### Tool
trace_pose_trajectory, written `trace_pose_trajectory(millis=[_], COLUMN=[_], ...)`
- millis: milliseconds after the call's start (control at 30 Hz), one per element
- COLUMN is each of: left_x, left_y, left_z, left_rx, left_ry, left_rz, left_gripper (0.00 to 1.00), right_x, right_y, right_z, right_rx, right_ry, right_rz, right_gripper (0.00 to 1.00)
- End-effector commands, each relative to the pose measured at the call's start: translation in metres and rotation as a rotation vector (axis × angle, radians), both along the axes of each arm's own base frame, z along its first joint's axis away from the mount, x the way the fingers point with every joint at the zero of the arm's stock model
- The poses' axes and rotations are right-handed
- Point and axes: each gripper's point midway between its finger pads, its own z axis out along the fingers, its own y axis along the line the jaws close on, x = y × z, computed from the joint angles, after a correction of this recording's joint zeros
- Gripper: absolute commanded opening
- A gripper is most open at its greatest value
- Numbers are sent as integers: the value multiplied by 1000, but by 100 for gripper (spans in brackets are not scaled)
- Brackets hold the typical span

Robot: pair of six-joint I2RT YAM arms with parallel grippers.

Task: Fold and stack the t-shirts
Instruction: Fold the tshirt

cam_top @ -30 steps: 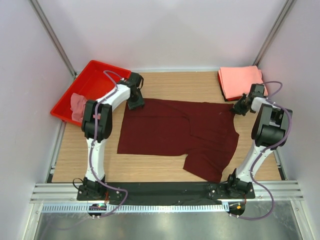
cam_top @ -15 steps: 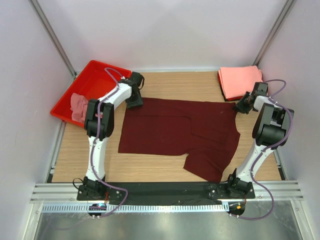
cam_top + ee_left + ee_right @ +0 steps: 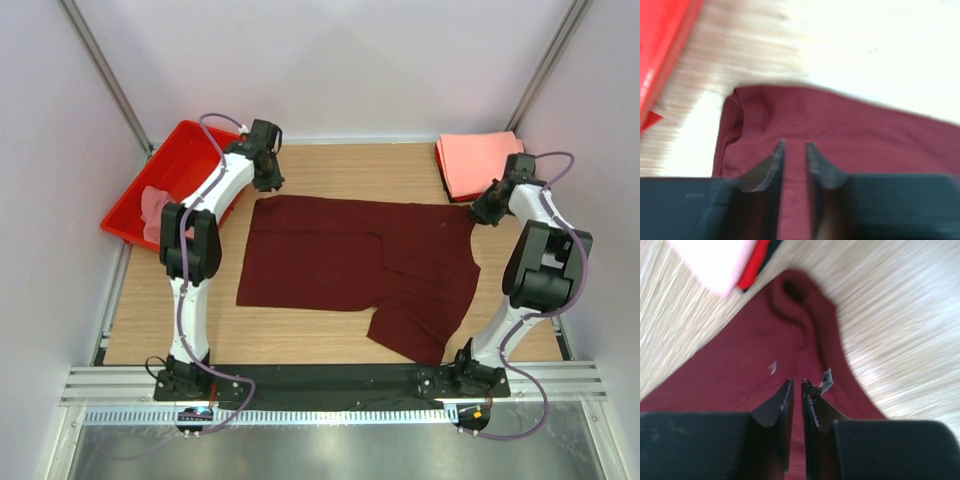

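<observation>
The maroon t-shirt point(image 3: 350, 265) is spread lengthwise from beneath the left claw point(image 3: 795, 145) to beneath the right claw point(image 3: 796, 383); both are narrowly parted and empty.

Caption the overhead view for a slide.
Left arm and right arm hover near the far corners of a maroon t-shirt on the table; folded pink shirts and red tray beyond.

You had a plain dark maroon t-shirt point(image 3: 350, 260), a salmon-pink stack of shirts point(image 3: 480, 160), a dusty pink shirt point(image 3: 155, 205), a bright red tray point(image 3: 180, 160) and a pale wood-grain table point(image 3: 340, 165) before you.
</observation>
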Motion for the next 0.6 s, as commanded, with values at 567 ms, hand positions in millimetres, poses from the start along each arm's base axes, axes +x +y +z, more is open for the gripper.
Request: trace_pose_trajectory(millis=[567], left_x=[-9], left_y=[92], left_z=[-7], left_rx=[186], left_ry=[71], left_rz=[238], left_gripper=[4], right_x=[7], right_y=[37], right_z=[-49], right_rx=[-16], right_ry=[7], right_rz=[113], right_gripper=[13])
